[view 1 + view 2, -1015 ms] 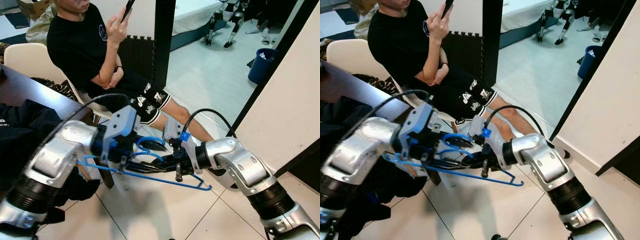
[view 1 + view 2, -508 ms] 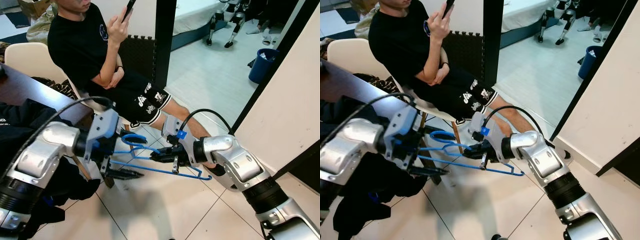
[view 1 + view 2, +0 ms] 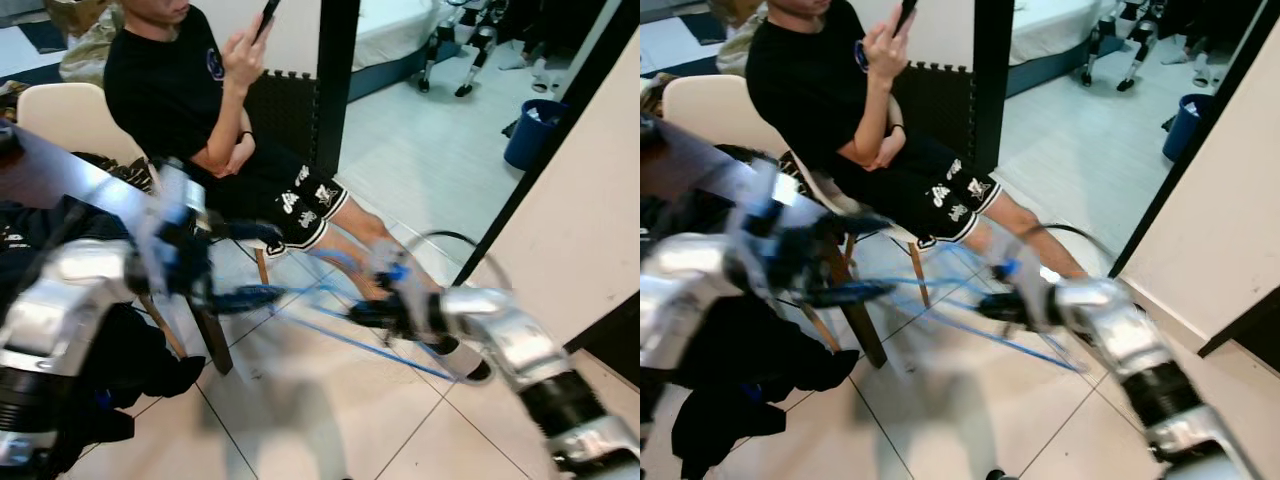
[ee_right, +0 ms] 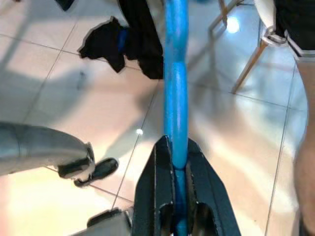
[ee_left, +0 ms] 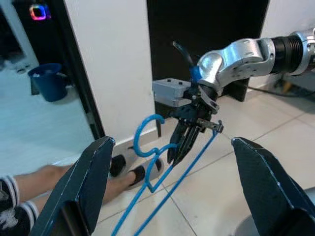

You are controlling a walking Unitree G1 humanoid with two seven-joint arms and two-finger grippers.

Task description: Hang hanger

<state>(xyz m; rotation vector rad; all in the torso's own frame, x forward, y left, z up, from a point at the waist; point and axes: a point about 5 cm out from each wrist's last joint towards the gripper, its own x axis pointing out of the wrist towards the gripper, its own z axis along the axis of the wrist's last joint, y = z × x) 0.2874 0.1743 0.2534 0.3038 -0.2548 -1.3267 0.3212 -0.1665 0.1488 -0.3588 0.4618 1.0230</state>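
Holding: right gripper (image 5: 184,147) has its two black fingers pinched tight on the blue hanger (image 5: 170,169), the blue bar clamped between them in the right wrist view.
Hanger position: it hangs above the tiled floor (image 3: 330,420), in front of the seated person's legs and just beside the wooden chair (image 3: 70,120); its hook curls upward next to the right gripper.
Left gripper: the left gripper (image 5: 167,191) has its jaws spread wide, gripping nothing; the hanger's blue wires run through the gap between its two fingers (image 5: 86,184) without clearly touching either.
Left gripper position: in front of the chair's legs, on the robot's left of the hanger, facing the right gripper.
Head views: both arms and the hanger are smeared by motion blur, so fine contact there cannot be told.
Person: a person (image 3: 190,90) in a black shirt and black shorts sits on the chair, holding up a phone (image 3: 265,15).
Behind the chair: dark clothing (image 3: 60,250) lies heaped on a dark table beside it.
Beyond the person: a blue bin (image 3: 530,130) stands well apart from the chair, past a black door frame (image 3: 335,80).
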